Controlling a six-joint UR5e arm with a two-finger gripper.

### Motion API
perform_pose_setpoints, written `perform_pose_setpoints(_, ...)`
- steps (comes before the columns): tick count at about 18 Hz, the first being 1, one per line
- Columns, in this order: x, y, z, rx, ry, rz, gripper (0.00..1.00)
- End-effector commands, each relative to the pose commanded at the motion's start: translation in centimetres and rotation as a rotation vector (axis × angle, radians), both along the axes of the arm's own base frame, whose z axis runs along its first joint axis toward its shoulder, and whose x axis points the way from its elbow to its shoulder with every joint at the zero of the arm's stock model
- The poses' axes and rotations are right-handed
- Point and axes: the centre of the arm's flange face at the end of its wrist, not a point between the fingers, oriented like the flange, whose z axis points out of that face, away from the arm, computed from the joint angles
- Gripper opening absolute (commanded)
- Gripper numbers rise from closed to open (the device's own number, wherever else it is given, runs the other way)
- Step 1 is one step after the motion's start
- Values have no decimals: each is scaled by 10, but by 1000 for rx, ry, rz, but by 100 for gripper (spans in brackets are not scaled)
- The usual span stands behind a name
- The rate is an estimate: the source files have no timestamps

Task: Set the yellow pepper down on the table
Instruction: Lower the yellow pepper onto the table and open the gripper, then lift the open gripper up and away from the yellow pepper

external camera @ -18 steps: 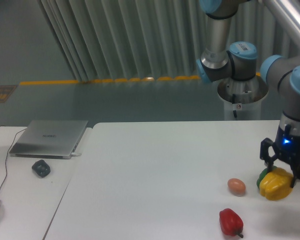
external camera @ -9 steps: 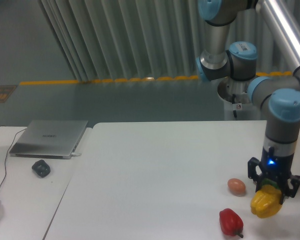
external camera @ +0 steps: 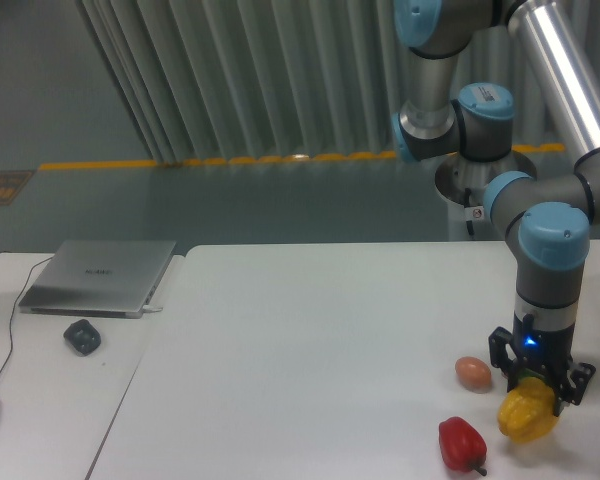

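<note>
Grey ribbed curtain panels and a dull green floor with a yellow line fill the upper half of the frame, and below them the white table (external camera: 310, 340) spreads across the lower centre and right. At the lower right the gripper (external camera: 530, 392) points straight down from the arm, its fingers closed around the top of the yellow pepper (external camera: 527, 416), which hangs below them; whether the pepper touches the tabletop cannot be told. Just left of the gripper lies a brown egg (external camera: 472, 372), and below that, near the bottom edge, a red pepper (external camera: 460, 444) lies on the table. At the lower left a narrower white desk (external camera: 50, 400) carries a closed laptop (external camera: 98, 277), a small dark object (external camera: 82, 336) in front of it, and a thin cable (external camera: 5, 355).
</note>
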Motion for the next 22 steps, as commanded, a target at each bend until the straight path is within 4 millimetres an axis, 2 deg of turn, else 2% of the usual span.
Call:
perform_pose_setpoints(1,-1,-1,1,1,1,2,86)
perform_pose_setpoints(2,0,0,0,0,0,0,92)
perform_pose_setpoints(5,0,0,0,0,0,2,92)
perform_pose_setpoints(8,-1,-1,3,4,4,3,99)
perform_pose_setpoints(11,-3,-3,15,3,31,-2,100)
perform_pose_setpoints(13,-5,-15,30,-77,117,-81,100)
perform_pose_setpoints(16,-8,-31,47,-218,178,-305,100)
perform_pose_setpoints(19,-23,-54,68,-229,193,-390,100)
perform_pose_setpoints(22,-29,-72,89,-236,205,-472,100)
